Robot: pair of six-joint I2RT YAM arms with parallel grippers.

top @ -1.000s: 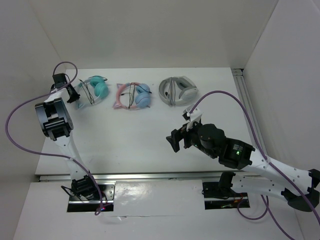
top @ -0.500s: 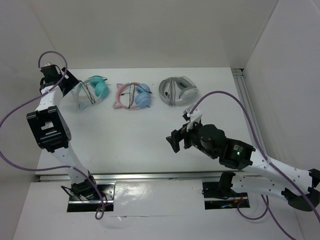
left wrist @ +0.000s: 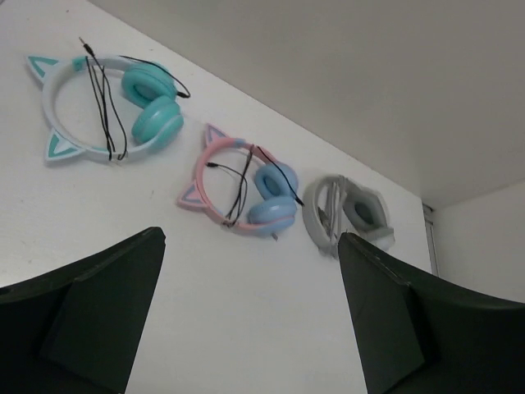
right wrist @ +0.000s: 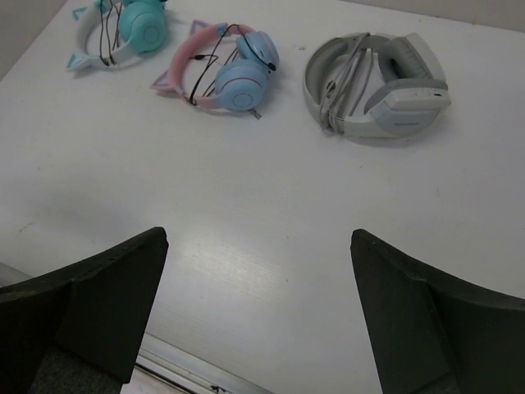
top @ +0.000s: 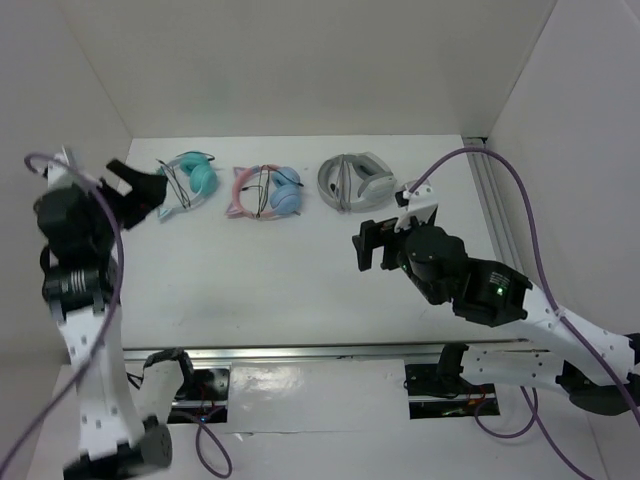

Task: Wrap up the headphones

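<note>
Headphones, one of three sets on the table, lie unmoved; our left gripper and right gripper shifted, jaws spread.

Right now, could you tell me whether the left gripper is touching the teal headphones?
Apart. The left wrist view shows a stretch of white table between the left gripper, its jaws open, and the teal headphones, which lie well beyond them.

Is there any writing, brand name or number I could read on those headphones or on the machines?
No text is readable in any view.
teal headphones: no lettering shows.
pink-and-blue headphones: no lettering shows.
grey-and-white headphones: any marking on the earcup is too small to read.
right arm: only a green light, no words.
</note>
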